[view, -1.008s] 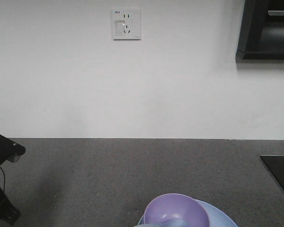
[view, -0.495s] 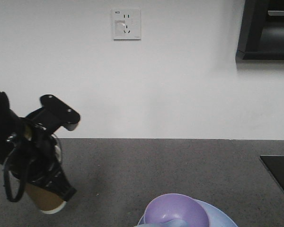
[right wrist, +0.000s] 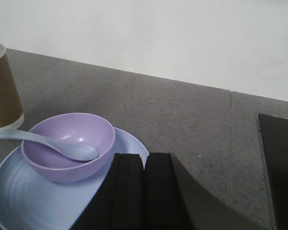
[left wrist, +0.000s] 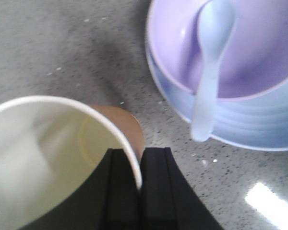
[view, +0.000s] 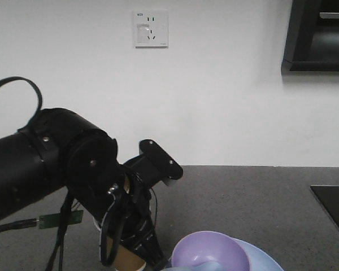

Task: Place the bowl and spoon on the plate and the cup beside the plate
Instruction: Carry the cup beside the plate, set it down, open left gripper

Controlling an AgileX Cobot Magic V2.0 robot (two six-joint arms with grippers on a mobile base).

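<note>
— While my left end effector (left wrist: 138, 179) pinches the rim of the brown paper cup with the white lip (left wrist: 62, 158), where is that cup?

— Right at my fingertips: one finger inside the cream wall, one outside, the two closed on the rim. The cup is held tilted just beside the round, shallow light blue plate (left wrist: 240, 124), slightly apart from it. I cannot tell whether its base touches the speckled grey bench (left wrist: 53, 43).

— And the rest?

— The small lilac plastic bowl (right wrist: 69, 143) rests on the plate, and the pale blue-white soup spoon (right wrist: 48, 143) lies in the bowl, its scoop inside and its handle sticking out over the rim toward the cup.

— Your arms?

— My left arm (view: 51, 164) reaches in from the left and angles down over the cup. My right end effector (right wrist: 143, 191) hangs near the plate's edge, fingers drawn together, holding nothing.

— Room?

— Bare bench stretches behind the plate to the white wall (view: 214, 101); a black panel (right wrist: 281, 163) lies at the far right.
</note>
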